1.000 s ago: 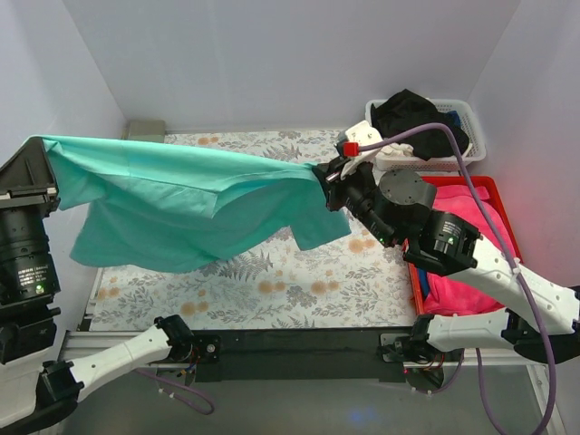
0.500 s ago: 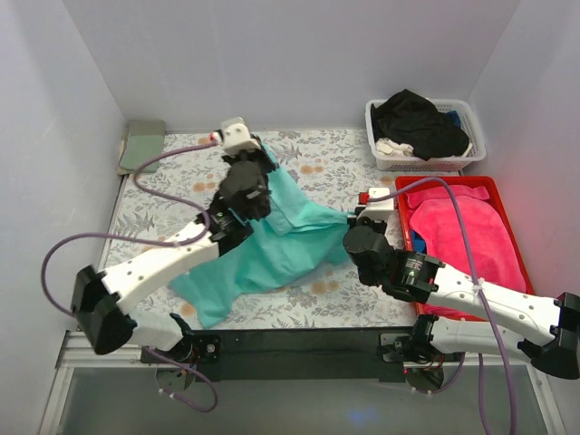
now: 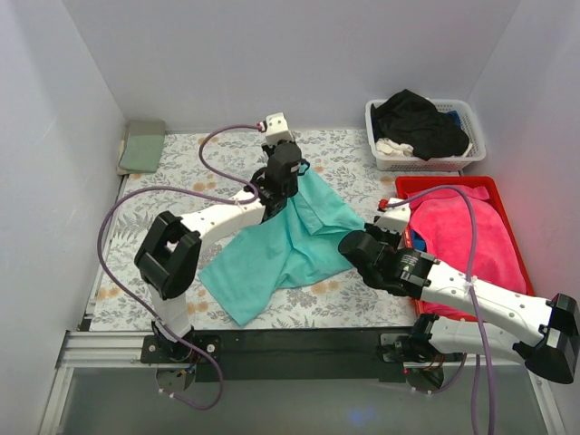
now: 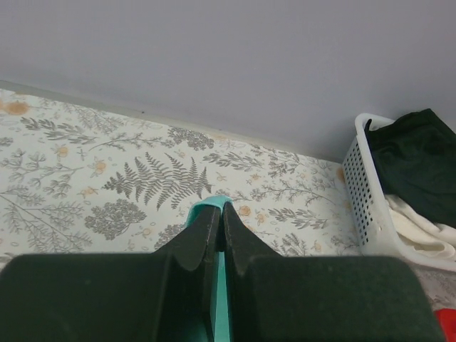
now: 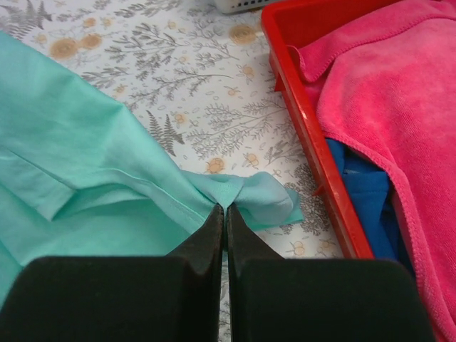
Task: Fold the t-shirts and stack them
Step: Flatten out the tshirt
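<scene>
The left gripper (image 4: 219, 211) is clamped on the teal t-shirt's (image 3: 281, 246) far edge; the right gripper (image 5: 223, 212) pinches its bunched corner beside the red tray (image 5: 298, 107).

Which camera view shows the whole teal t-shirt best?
The top external view: almost the whole teal t-shirt is visible. The left wrist view shows only a thin sliver; the right wrist view shows one pinched side.
</scene>
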Tool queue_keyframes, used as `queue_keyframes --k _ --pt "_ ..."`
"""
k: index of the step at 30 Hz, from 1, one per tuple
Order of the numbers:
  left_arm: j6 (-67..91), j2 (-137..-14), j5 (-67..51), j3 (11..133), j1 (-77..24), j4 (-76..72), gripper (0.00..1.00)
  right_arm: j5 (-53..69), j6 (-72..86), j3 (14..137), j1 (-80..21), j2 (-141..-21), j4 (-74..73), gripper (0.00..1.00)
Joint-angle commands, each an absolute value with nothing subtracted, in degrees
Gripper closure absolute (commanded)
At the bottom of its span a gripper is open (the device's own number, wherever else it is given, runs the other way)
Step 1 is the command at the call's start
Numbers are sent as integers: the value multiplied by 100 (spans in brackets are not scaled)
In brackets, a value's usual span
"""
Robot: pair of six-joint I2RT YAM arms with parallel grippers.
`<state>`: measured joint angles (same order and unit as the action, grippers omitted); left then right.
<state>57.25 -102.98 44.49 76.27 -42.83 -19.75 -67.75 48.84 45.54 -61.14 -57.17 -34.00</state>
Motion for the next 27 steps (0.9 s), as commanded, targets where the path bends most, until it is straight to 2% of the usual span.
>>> queue_keyframes --k 1,3,4,5,7,9,13,16,20,23,24,25,27 --pt "5634 -10624 3868 8565 -4201 -1698 100 -6944 5729 4465 -5986 -5546 -4042 99" --pt "5599 -10985 3789 8910 -4166 -1513 96 -6908 5932 4465 -5924 -5511 -4235 99" --pt "5633 -11091 3762 9191 -4140 -1303 89 -6882 6046 4474 -5846 -5493 -4497 99" --pt "5651 -11231 3779 9324 -4096 -1205 70 -6873 6282 4482 -5819 -5493 -4630 99" --pt "5721 -11294 3788 9491 -4026 -925 54 -6820 6380 4465 -5731 -5476 -4850 99" --pt "5818 -11224 3876 9598 -3938 -704 44 -6777 6608 4439 -5669 -5493 -5000 99" --pt "6239 -10706 4165 9212 -3771 -36 41 -6645 6864 4360 -5555 -5528 -5264 99" --pt "7099 -10074 4280 8659 -3639 1140 41 -6539 7005 4298 -5511 -5607 -5352 99" --pt "8618 -9125 4140 7264 -3542 2178 41 -6390 7286 4158 -5467 -5739 -5493 99" --pt "9245 -8632 4113 6760 -3516 2951 42 -6302 7383 4061 -5467 -5783 -5520 82" --pt "9620 -8561 4157 6541 -3516 3406 42 -6276 7383 4052 -5458 -5792 -5528 74" --pt "9781 -8500 4166 6452 -3507 3628 42 -6267 7392 4052 -5467 -5792 -5537 55" --pt "10175 -8376 4175 6276 -3472 4084 43 -6267 7400 4069 -5475 -5766 -5546 45"
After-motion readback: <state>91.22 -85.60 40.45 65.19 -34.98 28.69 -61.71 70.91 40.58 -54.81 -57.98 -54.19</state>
